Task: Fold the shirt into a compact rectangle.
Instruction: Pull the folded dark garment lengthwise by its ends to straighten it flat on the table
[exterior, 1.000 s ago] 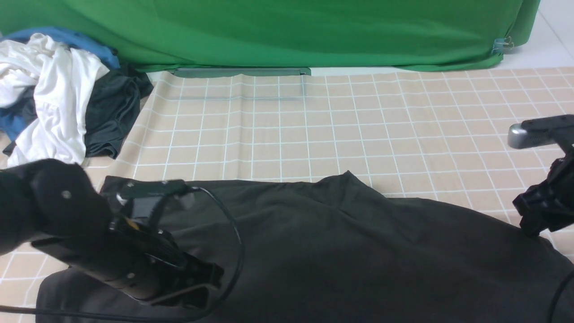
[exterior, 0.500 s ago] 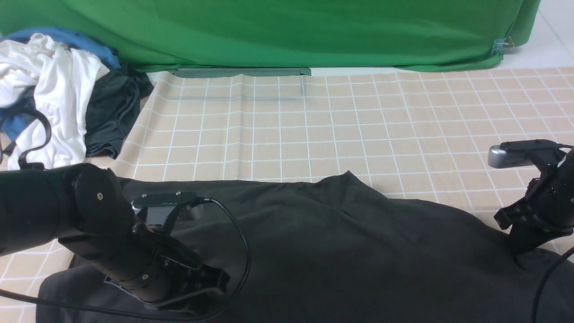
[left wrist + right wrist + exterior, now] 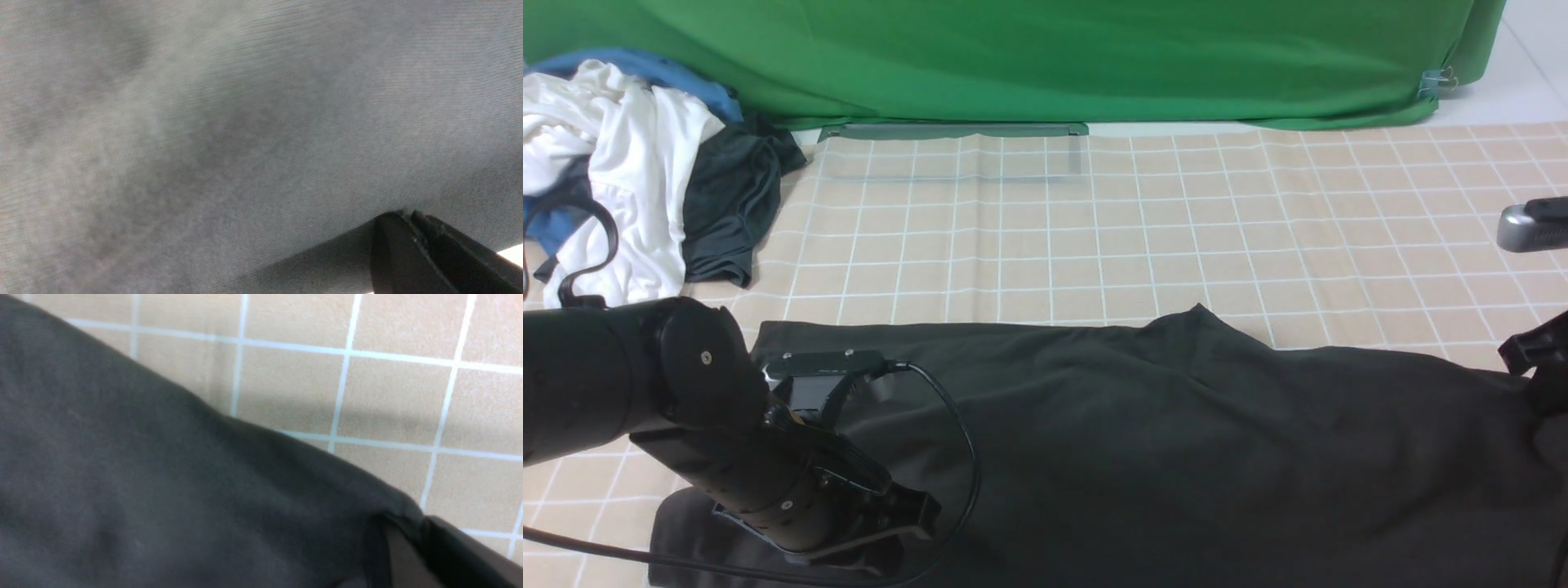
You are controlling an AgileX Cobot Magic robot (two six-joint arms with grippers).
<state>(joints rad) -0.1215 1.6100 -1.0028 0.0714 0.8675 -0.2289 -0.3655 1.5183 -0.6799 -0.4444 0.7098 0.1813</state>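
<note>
Down at the near edge of the tabletop, the left gripper is closed, seemingly pinching cloth, though that view is blurred. The shirt sprawls across the near half, soft, light and limp. At its right edge the right gripper is clamped on a puckered hem. I'd take hold at hems and corners. A heap of clothes sits at the far left corner

You had a green backdrop hung across the back, with a small clip at its right end. A beige checked cloth covered the table. At the far left lay your pile of clothes, white, blue and dark grey, bunched together.
</note>
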